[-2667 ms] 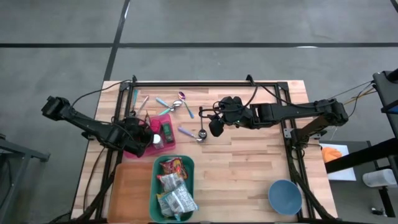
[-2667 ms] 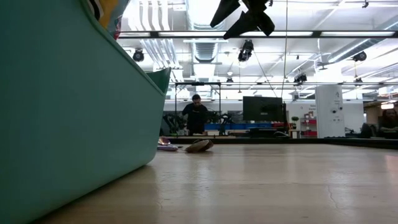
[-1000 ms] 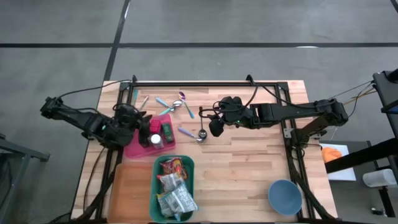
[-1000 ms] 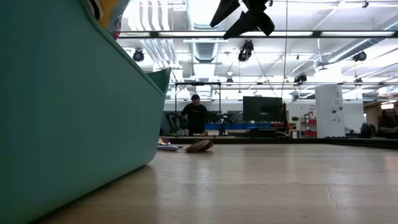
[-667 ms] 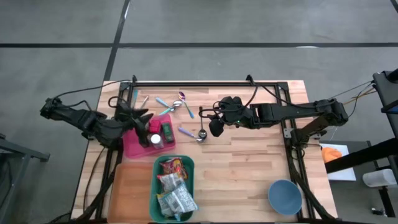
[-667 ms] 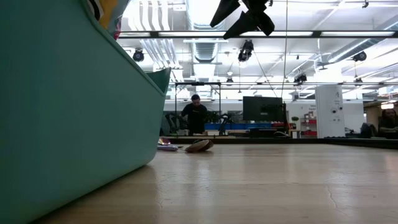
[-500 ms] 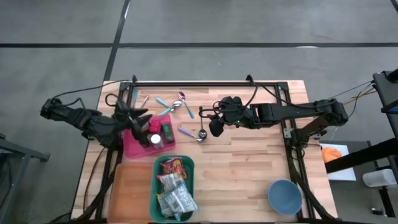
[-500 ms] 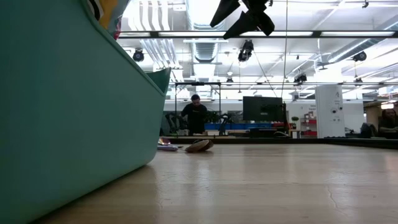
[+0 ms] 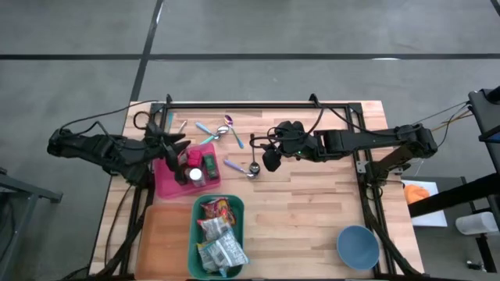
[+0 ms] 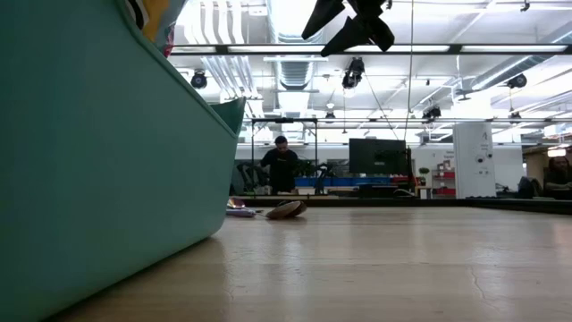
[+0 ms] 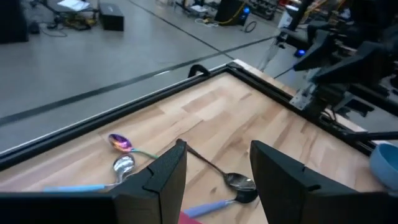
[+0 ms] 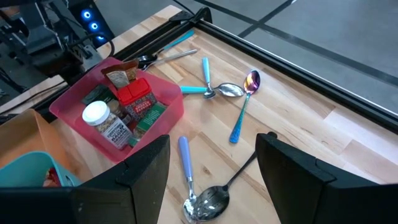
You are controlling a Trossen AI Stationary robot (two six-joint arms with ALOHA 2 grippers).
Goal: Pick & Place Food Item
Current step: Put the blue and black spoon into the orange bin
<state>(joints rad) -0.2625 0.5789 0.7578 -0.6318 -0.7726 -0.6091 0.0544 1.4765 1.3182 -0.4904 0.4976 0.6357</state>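
Grey concrete floor [image 9: 328, 27] crossed by dark lines. Open hall beyond: ceiling light strips [image 10: 295, 51], white ducting, dark monitor [image 10: 377, 157], person [image 10: 281, 165] standing at far benches, white cabinet [image 10: 474, 159] at right

Lighting: bright, even, from overhead ceiling strip lights [image 10: 295, 49], which glare white in the low view. Shadows: soft, short on the desk [image 9: 312, 211]. Focus: teal bin [image 10: 89, 161] wall close and blurred in the low view; left wrist view slightly soft.
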